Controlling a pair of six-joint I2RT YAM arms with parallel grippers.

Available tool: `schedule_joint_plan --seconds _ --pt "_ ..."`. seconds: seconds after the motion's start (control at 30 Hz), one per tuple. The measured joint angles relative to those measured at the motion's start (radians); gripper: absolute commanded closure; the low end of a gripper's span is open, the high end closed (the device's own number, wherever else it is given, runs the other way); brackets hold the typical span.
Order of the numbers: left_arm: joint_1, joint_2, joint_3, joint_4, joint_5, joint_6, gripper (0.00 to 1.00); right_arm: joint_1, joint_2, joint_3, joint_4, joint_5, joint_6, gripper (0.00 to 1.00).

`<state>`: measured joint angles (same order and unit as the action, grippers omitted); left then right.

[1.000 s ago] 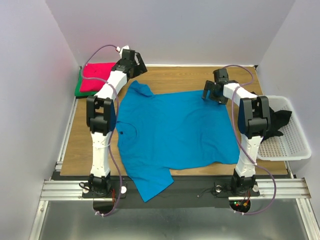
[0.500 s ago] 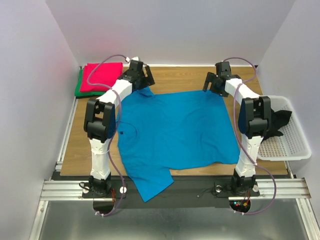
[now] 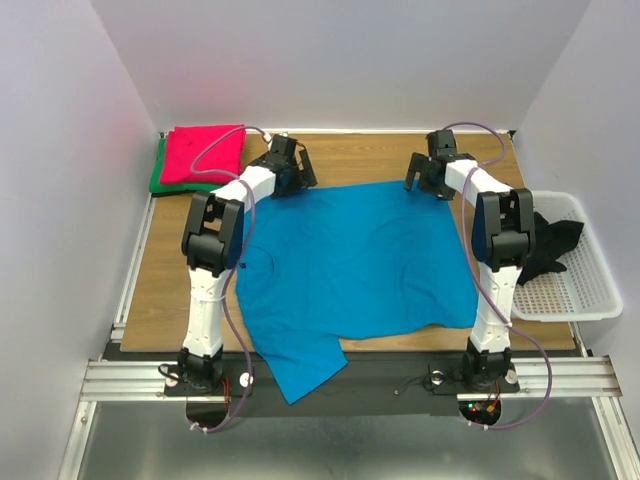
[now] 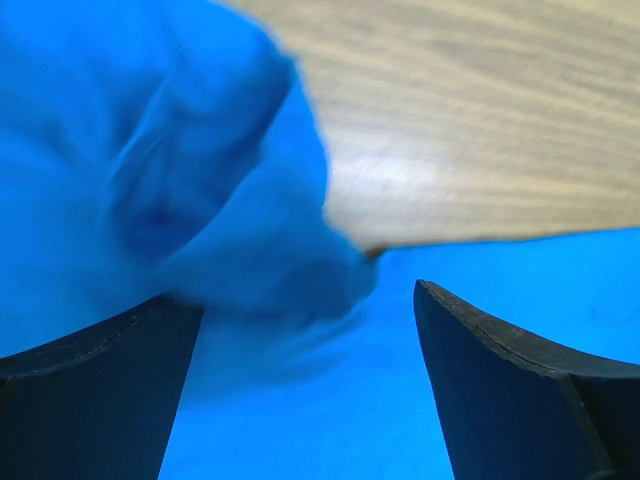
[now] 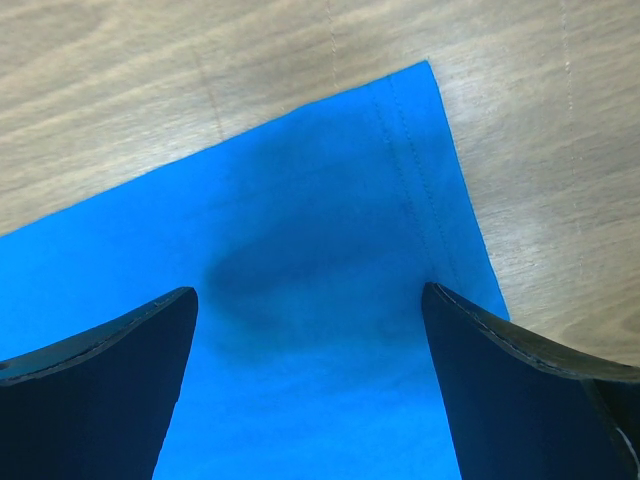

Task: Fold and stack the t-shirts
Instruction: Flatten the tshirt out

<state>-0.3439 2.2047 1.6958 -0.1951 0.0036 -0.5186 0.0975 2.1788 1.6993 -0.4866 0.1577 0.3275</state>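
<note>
The blue t-shirt lies spread open over the middle of the wooden table, collar to the left and bottom hem to the right. One sleeve hangs over the near edge of the table; the other sits bunched at the far left corner of the shirt.

The left gripper is down at that bunched sleeve. Its wrist camera shows its two dark fingers spread wide, with the blurred lump of blue cloth lying between them and bare wood beyond. Nothing is pinched.

The right gripper hangs over the far right corner of the shirt. Its fingers are spread just as wide, and the stitched hem corner lies flat on the wood between them. This gripper has hold of nothing either.

In the far left corner of the table the pinkish red t-shirt sits folded into a neat rectangle on top of the green t-shirt, of which only a strip shows along the left and near edges.

Off the right edge of the table stands a white mesh basket with something black in it, cloth by the look of it.
</note>
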Motion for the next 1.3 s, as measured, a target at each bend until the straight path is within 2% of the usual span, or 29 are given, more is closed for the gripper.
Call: schedule_joint_plan --seconds 0.1,0.2,0.3,0.5,0.57,0.63,0.7,0.8,0.93,1.07,1.17,1.3 --pt "-0.003 0.094 0.146 -0.017 0.008 0.003 0.02 0.0 0.006 0.0 0.0 0.003 -0.001 0.0" --pt "-0.003 0.241 0.4 -0.047 0.019 0.006 0.01 0.0 0.006 0.0 0.001 0.007 -0.004 0.0" --pt "-0.003 0.342 0.584 -0.06 0.048 0.006 0.01 0.0 0.007 0.0 0.0 0.013 -0.008 0.0" --pt "-0.001 0.336 0.617 -0.085 0.055 0.009 0.02 -0.006 0.007 0.0 0.0 0.029 -0.011 0.0" --pt "-0.001 0.272 0.521 -0.095 0.037 0.019 0.02 -0.01 0.007 0.0 0.0 0.031 -0.013 0.0" --pt "-0.004 0.135 0.323 -0.105 -0.012 0.029 0.02 -0.013 0.007 0.0 0.001 0.033 -0.018 0.0" --pt "-0.009 -0.052 0.098 -0.102 -0.062 0.037 0.02 -0.013 0.006 0.0 0.001 0.034 -0.019 0.0" --pt "-0.009 -0.317 -0.156 -0.088 -0.11 0.036 0.02 -0.013 -0.014 -0.026 0.004 0.033 -0.019 0.0" --pt "-0.008 -0.568 -0.359 -0.04 -0.178 0.012 0.02 -0.013 -0.113 -0.137 0.002 0.008 -0.018 0.0" --pt "-0.008 -0.564 -0.421 -0.022 -0.203 -0.005 0.02 -0.013 -0.236 -0.26 0.005 -0.034 -0.016 0.0" --pt "-0.008 -0.448 -0.424 -0.023 -0.211 -0.006 0.02 -0.012 -0.277 -0.315 0.001 -0.046 -0.012 0.0" --pt "-0.002 -0.283 -0.401 -0.054 -0.219 -0.001 0.02 -0.012 -0.254 -0.341 0.002 -0.058 -0.003 0.0"
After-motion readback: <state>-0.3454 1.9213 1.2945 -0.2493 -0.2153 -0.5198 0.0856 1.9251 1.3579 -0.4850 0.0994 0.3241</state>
